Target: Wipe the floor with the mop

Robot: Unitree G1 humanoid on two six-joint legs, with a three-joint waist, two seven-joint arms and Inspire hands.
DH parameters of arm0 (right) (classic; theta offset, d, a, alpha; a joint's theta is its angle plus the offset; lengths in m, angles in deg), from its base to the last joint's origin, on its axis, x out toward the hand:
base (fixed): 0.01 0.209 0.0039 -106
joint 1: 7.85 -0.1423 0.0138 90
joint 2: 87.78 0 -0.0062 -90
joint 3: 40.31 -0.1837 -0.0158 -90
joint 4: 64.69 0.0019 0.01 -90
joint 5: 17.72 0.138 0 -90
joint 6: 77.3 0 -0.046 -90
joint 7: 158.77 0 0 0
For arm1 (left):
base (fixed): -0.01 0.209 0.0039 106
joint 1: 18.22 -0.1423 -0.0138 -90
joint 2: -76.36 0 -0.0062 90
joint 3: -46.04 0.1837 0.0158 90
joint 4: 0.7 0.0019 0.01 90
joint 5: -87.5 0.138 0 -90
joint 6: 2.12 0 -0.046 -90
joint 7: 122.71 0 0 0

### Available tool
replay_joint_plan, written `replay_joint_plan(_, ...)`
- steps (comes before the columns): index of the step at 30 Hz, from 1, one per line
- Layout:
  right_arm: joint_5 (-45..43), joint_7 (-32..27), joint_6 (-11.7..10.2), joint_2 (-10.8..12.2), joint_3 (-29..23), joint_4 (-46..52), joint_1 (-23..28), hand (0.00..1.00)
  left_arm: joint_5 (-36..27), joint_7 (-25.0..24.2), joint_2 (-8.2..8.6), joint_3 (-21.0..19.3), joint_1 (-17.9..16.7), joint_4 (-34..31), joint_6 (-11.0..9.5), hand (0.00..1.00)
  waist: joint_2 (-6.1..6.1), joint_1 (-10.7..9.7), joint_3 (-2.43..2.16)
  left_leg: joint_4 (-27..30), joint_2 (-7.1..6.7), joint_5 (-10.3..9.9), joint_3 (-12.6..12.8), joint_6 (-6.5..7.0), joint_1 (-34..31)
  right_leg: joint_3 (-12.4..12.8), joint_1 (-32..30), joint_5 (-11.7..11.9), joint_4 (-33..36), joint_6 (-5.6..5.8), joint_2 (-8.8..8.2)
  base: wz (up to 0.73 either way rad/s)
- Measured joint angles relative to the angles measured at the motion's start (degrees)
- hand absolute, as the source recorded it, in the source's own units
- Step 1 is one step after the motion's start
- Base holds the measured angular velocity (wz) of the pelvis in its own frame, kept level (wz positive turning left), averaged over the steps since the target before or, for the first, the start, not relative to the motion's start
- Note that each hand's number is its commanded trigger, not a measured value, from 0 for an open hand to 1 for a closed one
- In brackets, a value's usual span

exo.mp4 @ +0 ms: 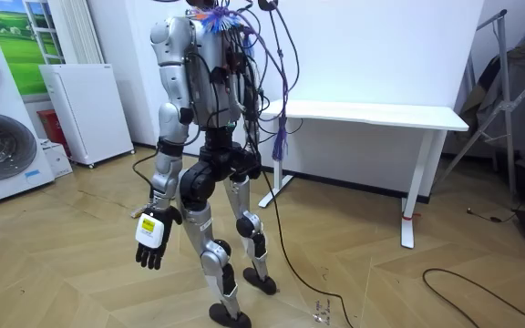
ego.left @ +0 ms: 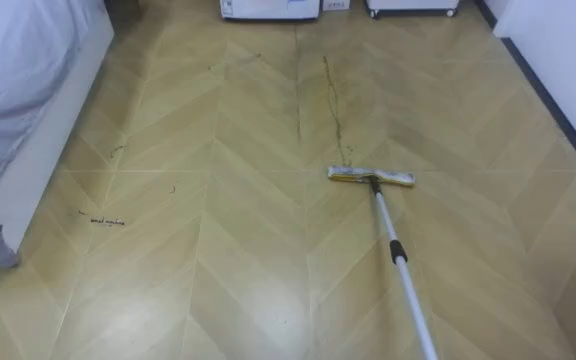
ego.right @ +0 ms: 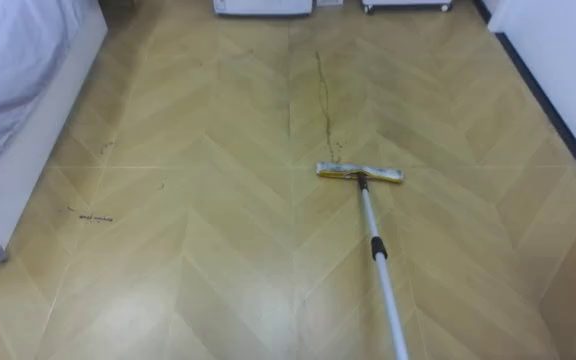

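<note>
So the mop [ego.left: 371, 177] is sitting flat on the floor [ego.left: 218, 290], its head square across the near end of that long dark dirt streak [ego.left: 334, 105]. That makes sense to me: with the pad fully down and lined up with the grime, one straight push forward would run right along it. The pole [ego.left: 405, 275] slants back from the head toward the robot's lower right and runs out the bottom of the eye views. My guess is it's angled that way because it's being worked from the right side, but I honestly can't tell whether the right robot hand has hold of it or how its fingers are set. The left robot hand [exo.mp4: 151, 239] hangs low beside the thigh in the room view, fingers loose and pointing down, nothing in it, so it's well apart from the mop and not helping steer. The robot's standing upright on open floor, with a white bench [exo.mp4: 372, 113] off on the room view's right. The bed [ego.left: 28, 110] is on the robot's left, well clear of the mop head, and there's a bit of debris [ego.left: 103, 220] near its edge that's not yet mopped up. Looks like early days to me, plenty of marks left.
</note>
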Motion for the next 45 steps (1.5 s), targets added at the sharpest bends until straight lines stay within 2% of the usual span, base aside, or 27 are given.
replay_joint_plan(6,0.54,-0.43,0.01,0.35,0.44,-0.02,-0.12,1.0,-0.06,0.21,0.01,0.41,0.5,-0.05,0.5,0.0,-0.57,-0.02,-0.12,0.66,-0.01,-0.1,-0.09,-0.01,-1.1,-0.27,-0.56,0.02,-0.16,-0.01,0.07,0.01)
replay_joint_plan(7,0.56,-0.39,-0.01,0.38,0.46,-0.04,-0.15,1.0,-0.48,0.21,0.0,0.66,0.54,-0.04,0.5,0.0,-0.83,-0.07,0.02,0.64,-0.03,-0.1,-0.31,-0.01,-1.2,-0.45,-0.58,0.01,-0.2,-0.01,0.07,0.03)
replay_joint_plan(10,0.87,-0.45,-0.01,0.49,0.61,-0.3,-0.29,1.0,-2.32,0.19,0.18,1.09,0.59,-0.05,0.5,0.0,-1.0,0.02,-0.06,0.75,-0.01,-0.09,-0.31,-0.03,-1.32,-0.45,-0.85,0.02,-0.19,-0.01,0.09,0.01)
replay_joint_plan(13,0.91,-0.41,0.01,0.53,0.95,-0.41,-0.62,1.0,-3.22,0.07,0.04,1.27,0.56,-0.04,0.56,0.0,-1.02,0.18,-0.16,0.75,0.05,-0.09,-0.24,-0.03,-1.99,-0.32,-1.59,0.04,-0.17,-0.03,0.13,-0.01)
replay_joint_plan(18,1.68,-0.65,0.0,0.52,1.28,-0.48,-0.66,1.0,-3.18,-0.09,-0.02,1.41,0.7,0.08,0.93,0.0,-0.73,0.18,0.04,0.66,0.03,-0.09,-0.18,-0.03,-2.13,-0.02,-1.78,0.1,-0.25,-0.04,0.14,-0.01)
replay_joint_plan(24,2.24,-0.93,0.06,0.49,1.68,-0.62,-0.53,1.0,-2.57,-0.82,-0.24,1.18,0.52,0.08,1.17,0.0,-0.68,0.4,0.05,1.4,-0.3,-0.1,-0.01,-0.02,-2.91,-0.04,-2.37,0.09,-0.05,-0.04,0.1,-0.01)
replay_joint_plan(27,2.56,-1.11,0.06,0.48,1.63,-1.01,-1.27,1.0,-2.61,-0.74,-0.26,1.24,1.27,0.71,1.85,0.0,-0.31,0.23,0.01,2.45,0.11,-0.15,-0.22,-0.03,-5.4,-0.24,-4.66,0.16,0.73,-0.14,0.07,0.04)
replay_joint_plan(28,2.77,-1.15,0.02,0.39,1.64,-0.99,-1.61,1.0,-2.64,-0.66,-0.3,1.34,2.15,1.35,1.91,0.0,-0.19,0.15,-0.11,3.54,0.18,-0.16,-0.42,-0.01,-7.27,-0.58,-6.17,0.16,1.56,-0.16,0.03,0.15)
replay_joint_plan(31,4.58,-2.33,-0.12,0.43,1.63,-0.77,-2.41,1.0,-3.38,-0.67,-0.07,1.46,4.57,2.32,1.92,0.0,0.14,-0.02,-0.09,5.52,0.17,-0.07,-1.4,-0.01,-12.64,-1.72,-10.92,0.23,3.38,-0.3,-0.16,0.21)
replay_joint_plan(38,10.83,0.41,-2.02,-1.11,3.58,-0.55,-2.48,1.0,-3.36,-0.03,0.23,1.42,7.49,2.87,1.48,0.0,0.39,0.38,-0.05,9.45,0.19,0.05,-2.83,-0.11,-21.15,-3.13,-18.06,0.47,5.65,-0.8,0.05,0.11)
replay_joint_plan(40,12.47,0.23,-2.63,-1.75,4.78,-0.43,-3.0,1.0,-4.09,0.01,0.29,1.58,8.42,3.39,0.83,0.0,0.62,0.48,0.1,11.89,0.21,0.05,-3.25,-0.13,-24.76,-3.15,-21.89,0.06,8.53,-1.17,-0.12,0.08)
replay_joint_plan(41,12.65,-2.36,-2.49,-1.52,5.55,-0.61,-3.83,1.0,-5.52,0.02,0.46,2.55,9.47,4.1,0.7,0.0,1.33,0.47,0.56,13.35,0.15,0.05,-3.4,-0.12,-26.85,-3.29,-24.1,-0.43,10.72,-1.23,-0.46,0.17)
replay_joint_plan(42,13.06,-3.33,-2.49,-1.28,5.56,-0.64,-4.12,1.0,-5.75,0.03,0.63,2.82,9.8,4.12,0.73,0.0,1.47,0.46,0.66,13.94,0.11,0.05,-3.37,-0.12,-27.87,-3.26,-25.16,-0.87,11.72,-1.29,-0.73,0.26)
replay_joint_plan(44,14.52,-6.33,-2.57,-1.34,5.75,-0.89,-5.24,1.0,-6.94,0.46,0.89,4.37,10.23,4.11,0.52,0.0,2.6,0.42,1.35,16.66,-0.54,-0.08,-3.32,0.01,-32.32,-2.59,-30.14,-3.01,16.22,-1.33,-1.71,0.19)
replay_joint_plan(45,15.01,-6.89,-2.57,-1.36,5.83,-0.92,-5.47,1.0,-7.16,0.66,0.79,4.79,10.23,4.14,0.53,0.0,2.83,0.49,1.49,16.95,-0.69,-0.12,-3.34,-0.03,-33.4,-2.35,-31.54,-3.25,17.33,-1.48,-1.81,0.07)
